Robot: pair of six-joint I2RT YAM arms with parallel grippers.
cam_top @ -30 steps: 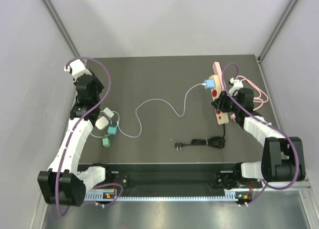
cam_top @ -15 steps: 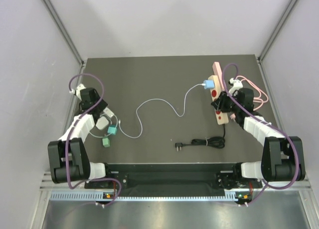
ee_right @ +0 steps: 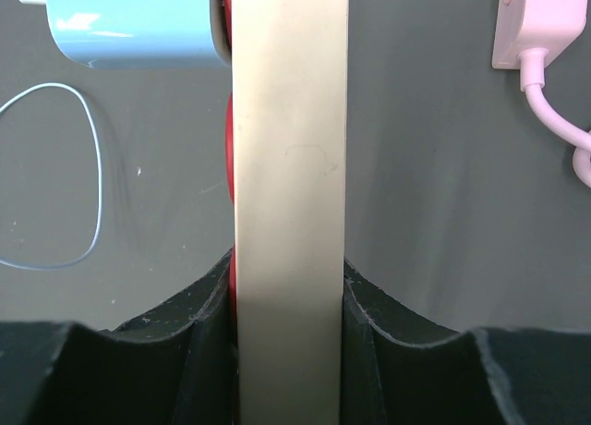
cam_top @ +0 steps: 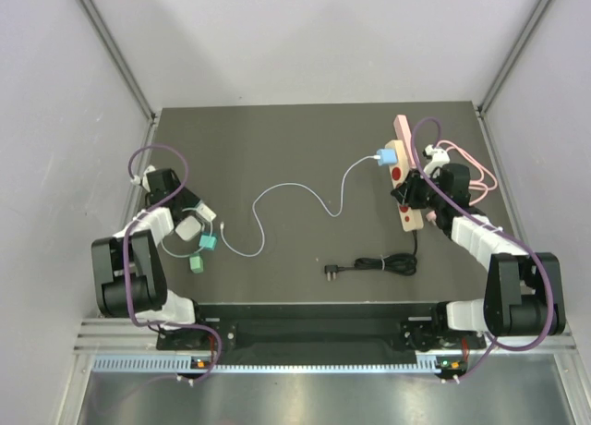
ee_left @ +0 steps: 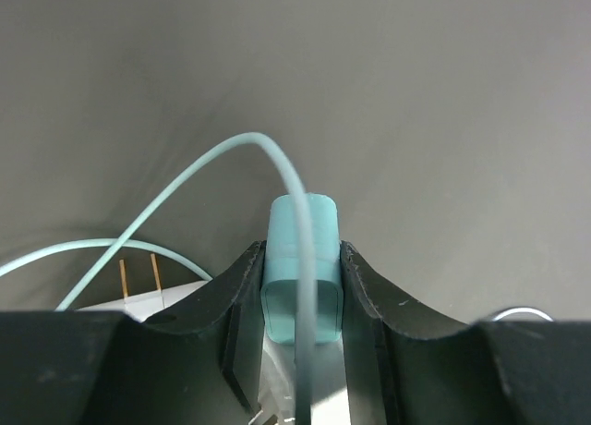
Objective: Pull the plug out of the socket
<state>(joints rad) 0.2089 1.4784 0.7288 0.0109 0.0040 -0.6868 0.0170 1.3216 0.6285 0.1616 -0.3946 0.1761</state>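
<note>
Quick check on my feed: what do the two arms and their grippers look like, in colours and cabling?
The left arm and right arm both have white link shells with black joint housings, and a purple cable loops along each. The left gripper and right gripper have matte black fingers with curved inner faces. No markings are legible.

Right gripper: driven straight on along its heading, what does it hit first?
The right gripper is shut on the power strip, which runs ahead between its fingers. Sliding on, one finger would likely meet the blue plug on the strip's side first; the pink adapter sits off the line.
</note>
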